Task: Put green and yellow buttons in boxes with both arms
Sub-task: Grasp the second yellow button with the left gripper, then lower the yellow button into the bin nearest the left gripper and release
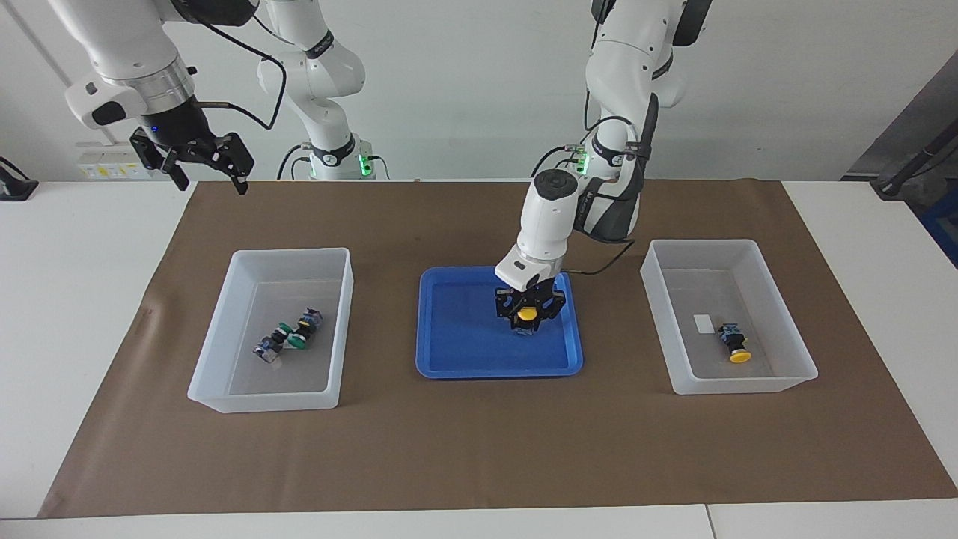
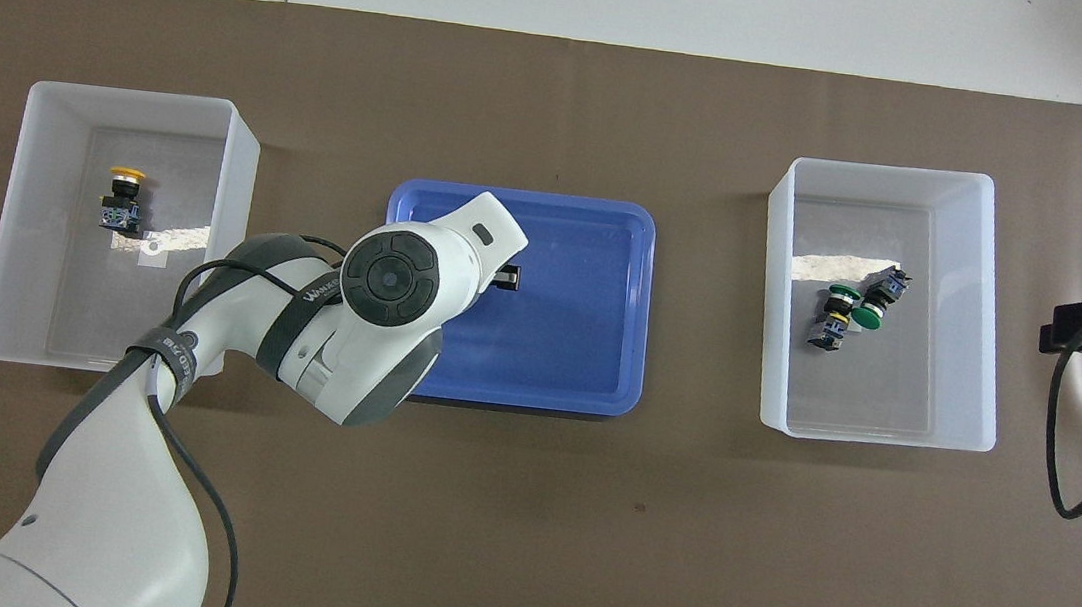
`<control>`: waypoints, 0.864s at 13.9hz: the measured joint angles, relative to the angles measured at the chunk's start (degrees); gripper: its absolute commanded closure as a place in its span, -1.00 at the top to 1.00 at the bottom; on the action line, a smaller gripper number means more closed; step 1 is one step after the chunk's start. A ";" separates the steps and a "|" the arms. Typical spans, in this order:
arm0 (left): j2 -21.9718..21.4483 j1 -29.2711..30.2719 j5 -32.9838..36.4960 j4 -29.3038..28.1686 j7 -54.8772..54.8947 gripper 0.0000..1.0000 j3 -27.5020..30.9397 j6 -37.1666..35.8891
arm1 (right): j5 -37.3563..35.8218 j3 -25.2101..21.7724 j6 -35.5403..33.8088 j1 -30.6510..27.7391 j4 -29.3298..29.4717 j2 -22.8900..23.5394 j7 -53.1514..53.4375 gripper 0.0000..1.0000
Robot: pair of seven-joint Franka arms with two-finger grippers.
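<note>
My left gripper [image 1: 528, 322] is down in the blue tray [image 1: 456, 333], shut on a yellow button [image 1: 528, 315] with its cap facing up. The left arm's wrist [image 2: 393, 273] hides that grip in the overhead view. A second yellow button [image 1: 739, 355] [image 2: 125, 173] lies in the box [image 1: 741, 383] [image 2: 2, 217] at the left arm's end. Two green buttons [image 1: 296, 340] [image 2: 866, 318] lie side by side in the box [image 1: 262, 395] [image 2: 993, 311] at the right arm's end. My right gripper [image 1: 200, 166] [image 2: 1061, 328] waits open and empty, high over the mat's edge at its own end.
A brown mat [image 1: 479, 442] covers the table's middle, with white tabletop [image 1: 75, 299] around it. The tray [image 2: 578, 338] lies between the two boxes. A small white label [image 1: 703, 323] lies in the box with the yellow button.
</note>
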 measured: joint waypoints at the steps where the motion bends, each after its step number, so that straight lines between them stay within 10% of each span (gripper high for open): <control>1: -2.73 0.50 0.00 0.11 0.14 -1.00 0.45 -3.10 | 0.00 0.00 0.00 0.00 0.00 0.00 0.00 1.00; 6: -14.00 11.36 0.07 -0.08 7.91 -1.00 1.16 -14.48 | 0.00 0.00 0.00 0.00 0.00 0.00 0.00 1.00; 12: -13.68 23.17 0.06 -0.85 19.78 -1.00 1.24 -16.12 | 0.00 0.00 0.00 0.00 0.00 0.00 0.00 1.00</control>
